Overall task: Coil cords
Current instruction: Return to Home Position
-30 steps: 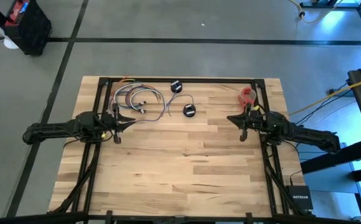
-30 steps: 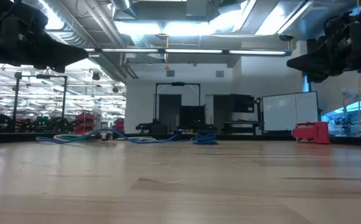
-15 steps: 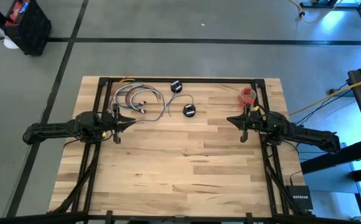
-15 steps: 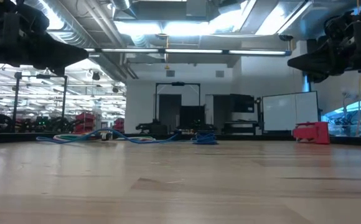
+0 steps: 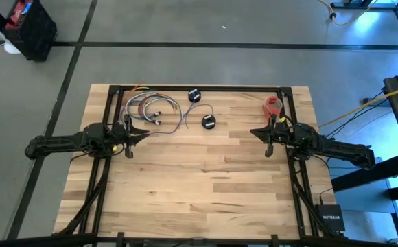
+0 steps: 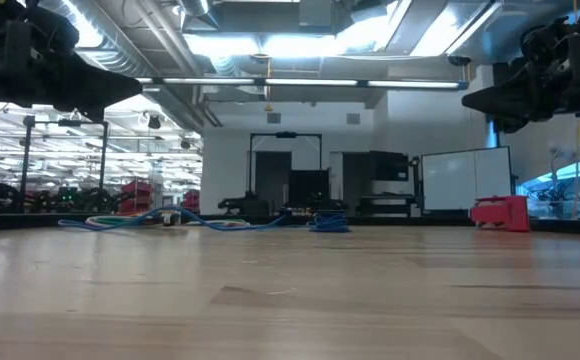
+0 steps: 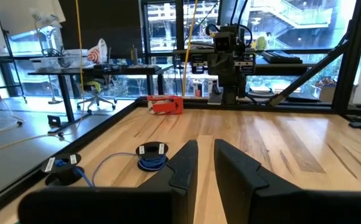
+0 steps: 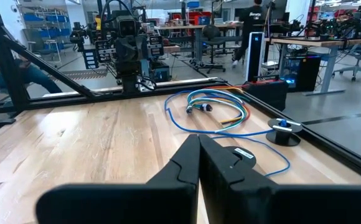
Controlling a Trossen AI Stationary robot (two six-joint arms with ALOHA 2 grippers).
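Over the bare near planks of the pale wooden bench (image 5: pixel 199 199), the left hand (image 7: pixel 206 146) is held only slightly parted and the right hand (image 8: pixel 199 140) is pressed closed (nothing is gripped by either). They face each other, well apart. Beyond them, the long thin bluish-purple cord (image 5: pixel 183 120) lies loose, joined to a small black round puck (image 5: pixel 208 121). The small red tape dispenser (image 5: pixel 273 105) sits near the far right corner, just behind the right hand.
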